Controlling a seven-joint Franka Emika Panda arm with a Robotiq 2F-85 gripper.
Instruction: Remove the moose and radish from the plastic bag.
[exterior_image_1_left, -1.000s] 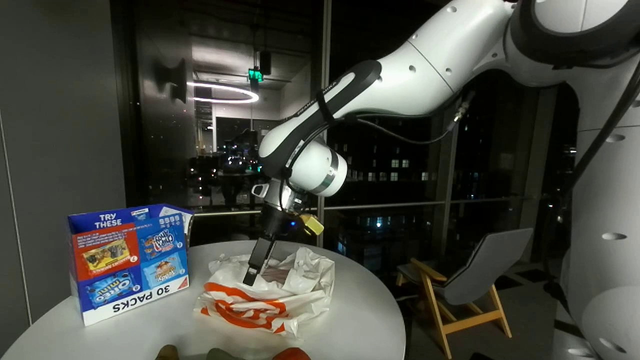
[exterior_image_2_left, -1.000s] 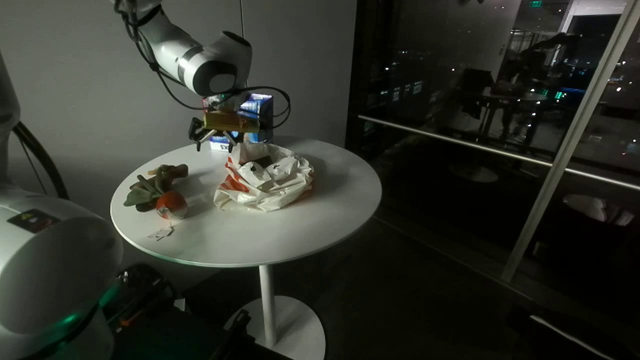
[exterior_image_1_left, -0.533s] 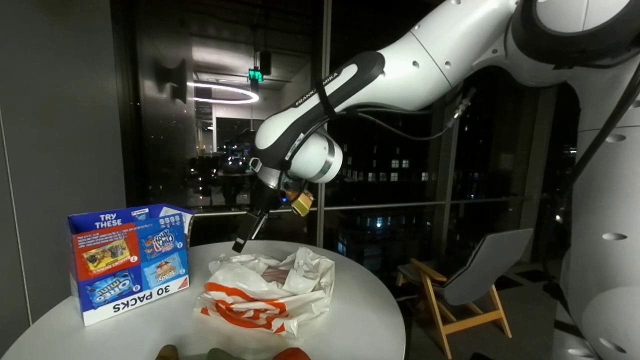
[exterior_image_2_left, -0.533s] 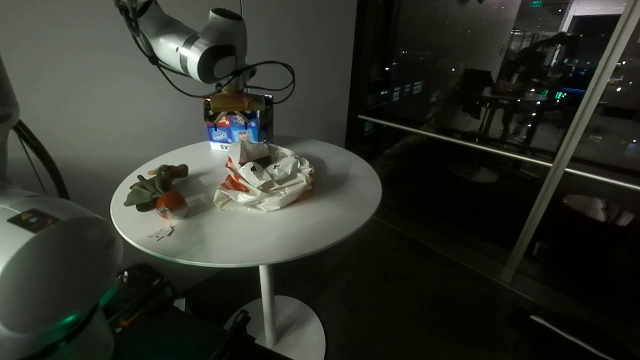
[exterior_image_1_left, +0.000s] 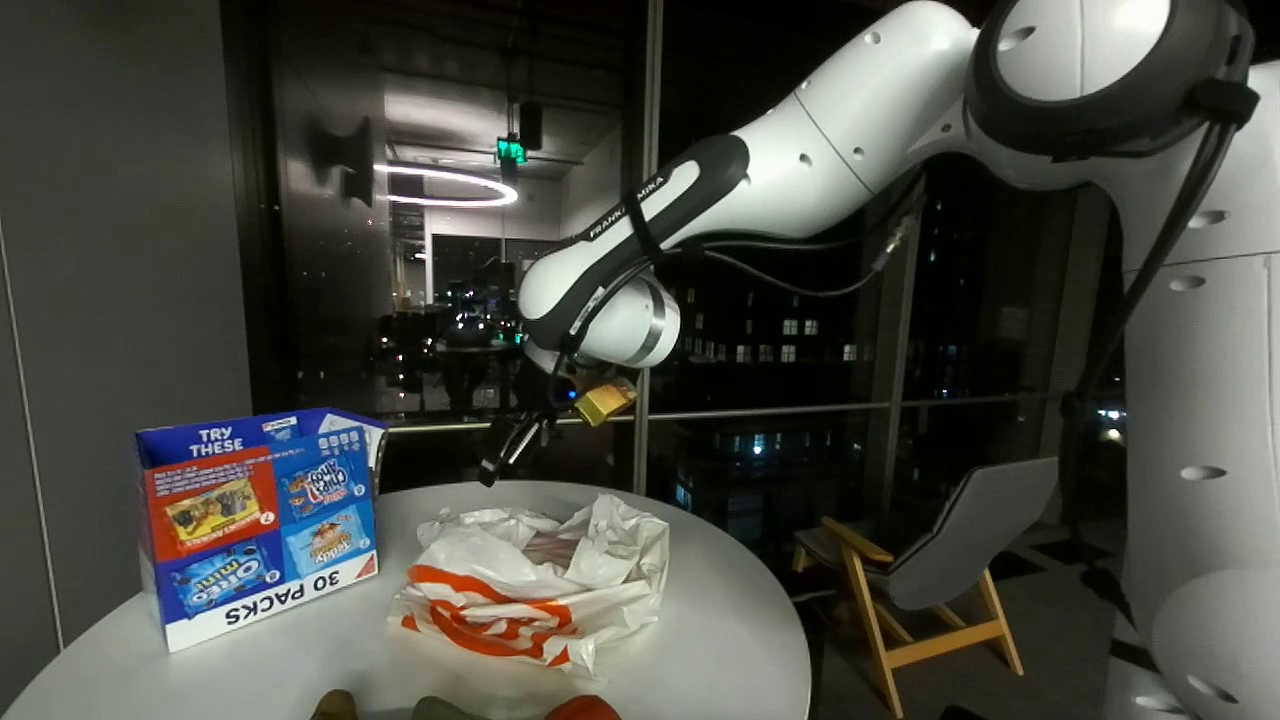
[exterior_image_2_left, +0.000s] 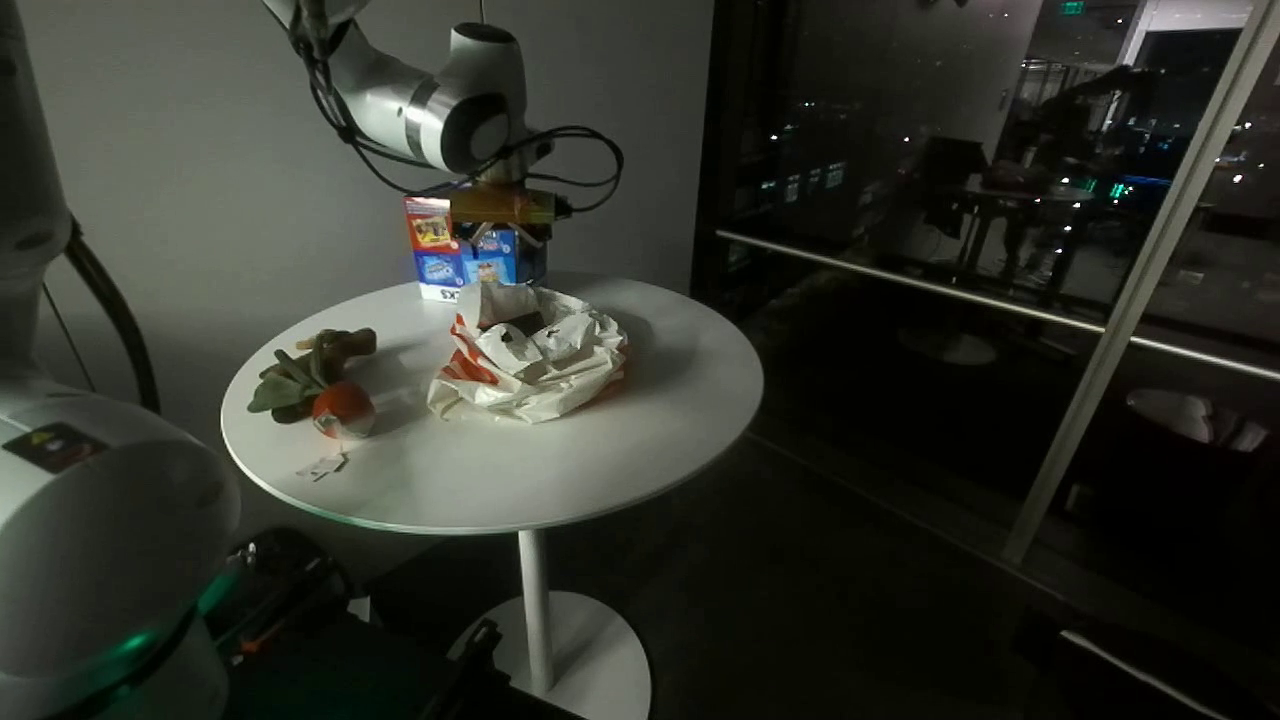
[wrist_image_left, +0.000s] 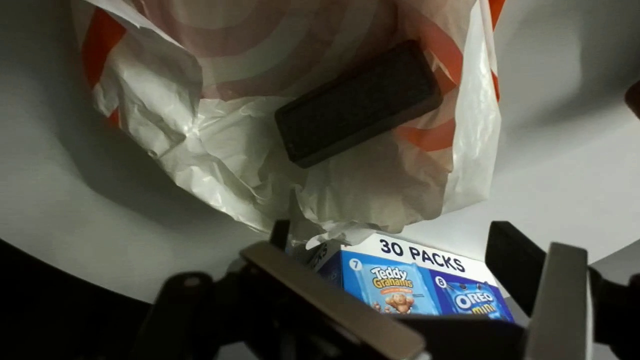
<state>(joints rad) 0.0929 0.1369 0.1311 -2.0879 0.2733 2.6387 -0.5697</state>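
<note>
Jaws wide apart, nothing between them, and the pincer (wrist_image_left: 392, 237) hangs above the worktop (exterior_image_2_left: 560, 465)! Lower than it, and near, lies the plastic bag (exterior_image_1_left: 530, 605), crumpled, mouth gaping, and the wrist view peers right in: one dark block (wrist_image_left: 357, 105) inside, no toy to be seen, though part of the interior is cut off. And the pair we want? There they are in an exterior view, lower than the pincer and well apart from it: a round red leafy one, the radish (exterior_image_2_left: 343, 403) I'd say, and just beside it a brown shape I take for the moose (exterior_image_2_left: 348, 345). Both out on the worktop! So both removals look done by my reckoning; the task never names that block, so likely only drawing the pincer clear is left. Beyond the pincer stands the snack box (exterior_image_2_left: 440, 250), no part of the job.
</note>
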